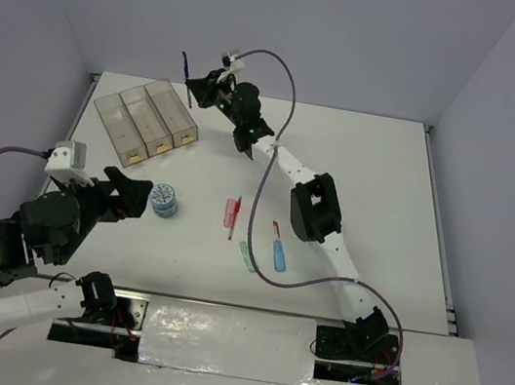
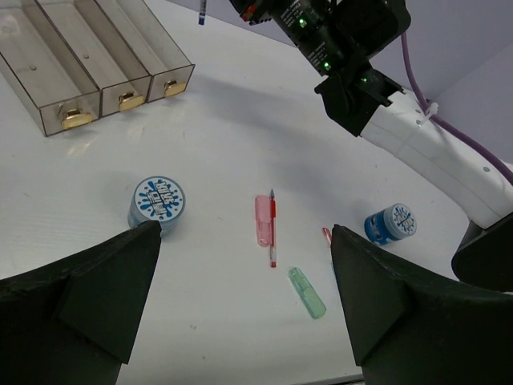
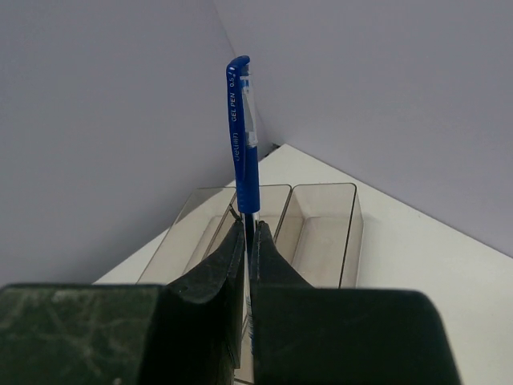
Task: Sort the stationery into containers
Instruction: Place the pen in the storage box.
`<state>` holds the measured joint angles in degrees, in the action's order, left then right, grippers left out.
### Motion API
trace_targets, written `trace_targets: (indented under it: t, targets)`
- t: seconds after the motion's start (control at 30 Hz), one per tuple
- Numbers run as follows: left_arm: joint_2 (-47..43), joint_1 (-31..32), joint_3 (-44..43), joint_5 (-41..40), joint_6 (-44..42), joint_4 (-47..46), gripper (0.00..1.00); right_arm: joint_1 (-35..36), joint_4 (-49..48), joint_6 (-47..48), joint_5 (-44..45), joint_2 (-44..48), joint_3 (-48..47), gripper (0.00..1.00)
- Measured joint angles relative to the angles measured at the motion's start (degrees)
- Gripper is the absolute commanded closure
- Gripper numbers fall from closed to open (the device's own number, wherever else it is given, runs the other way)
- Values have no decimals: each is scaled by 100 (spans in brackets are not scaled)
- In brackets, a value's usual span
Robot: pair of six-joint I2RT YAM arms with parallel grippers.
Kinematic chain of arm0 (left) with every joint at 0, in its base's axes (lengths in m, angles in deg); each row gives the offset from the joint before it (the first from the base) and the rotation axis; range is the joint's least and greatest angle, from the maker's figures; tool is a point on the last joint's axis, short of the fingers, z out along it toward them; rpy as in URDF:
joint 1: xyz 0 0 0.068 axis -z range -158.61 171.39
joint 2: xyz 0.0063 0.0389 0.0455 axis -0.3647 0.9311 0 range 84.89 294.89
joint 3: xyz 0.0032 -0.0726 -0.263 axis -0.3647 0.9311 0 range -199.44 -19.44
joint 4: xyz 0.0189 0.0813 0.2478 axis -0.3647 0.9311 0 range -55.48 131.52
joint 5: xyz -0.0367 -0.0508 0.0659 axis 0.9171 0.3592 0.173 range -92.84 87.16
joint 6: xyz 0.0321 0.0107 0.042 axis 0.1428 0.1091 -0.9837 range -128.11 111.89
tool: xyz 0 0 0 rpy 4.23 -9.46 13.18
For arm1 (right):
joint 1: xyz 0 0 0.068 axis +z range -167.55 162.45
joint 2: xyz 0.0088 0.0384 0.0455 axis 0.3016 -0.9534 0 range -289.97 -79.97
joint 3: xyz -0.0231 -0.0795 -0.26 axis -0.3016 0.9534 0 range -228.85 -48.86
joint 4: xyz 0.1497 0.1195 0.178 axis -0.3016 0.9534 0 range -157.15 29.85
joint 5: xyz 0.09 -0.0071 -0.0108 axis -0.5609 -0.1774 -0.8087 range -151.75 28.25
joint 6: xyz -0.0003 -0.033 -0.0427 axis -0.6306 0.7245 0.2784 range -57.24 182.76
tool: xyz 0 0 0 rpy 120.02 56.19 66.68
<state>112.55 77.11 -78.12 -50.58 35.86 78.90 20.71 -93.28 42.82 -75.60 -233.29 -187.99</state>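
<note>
You are working in robotics lab test cell. Grounds: white table [image 1: 389, 175] boxed by plain lilac-grey walls [image 1: 363, 32] left, far, right; arm mounts [image 1: 355, 347] bolted along near edge; purple cables [image 1: 294, 100] run exposed over tabletop.

Middle of blue pen [image 3: 244, 136] buried btwn right end effector [image 3: 249, 241] fingers, lower end sticking out below; same fingers block near ends of bins [image 3: 321, 224]. Also small round jar [image 2: 158, 202] partly behind left end effector [image 2: 244, 234] finger. Can't read labels [image 2: 78, 119], too small.
</note>
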Motion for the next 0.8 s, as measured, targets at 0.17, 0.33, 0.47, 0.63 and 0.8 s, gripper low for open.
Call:
trace_targets:
  t: [0.17,0.33,0.47,0.63,0.8]
  targets:
    - [-433,0,28,-4,15,83,1,-15,-133,-223,98,-321,-197,100]
    - [-529,-2,74,4,0,85,1,-7,-125,-317,184,-627,-199,99]
    - [-531,-2,181,55,-9,90,1,20,-90,-323,260,-743,-199,97]
    - [-551,-2,186,223,-22,37,1,59,-76,-402,278,-745,-286,97]
    - [-634,-4,179,308,-37,28,1,66,-42,-455,306,-745,-476,96]
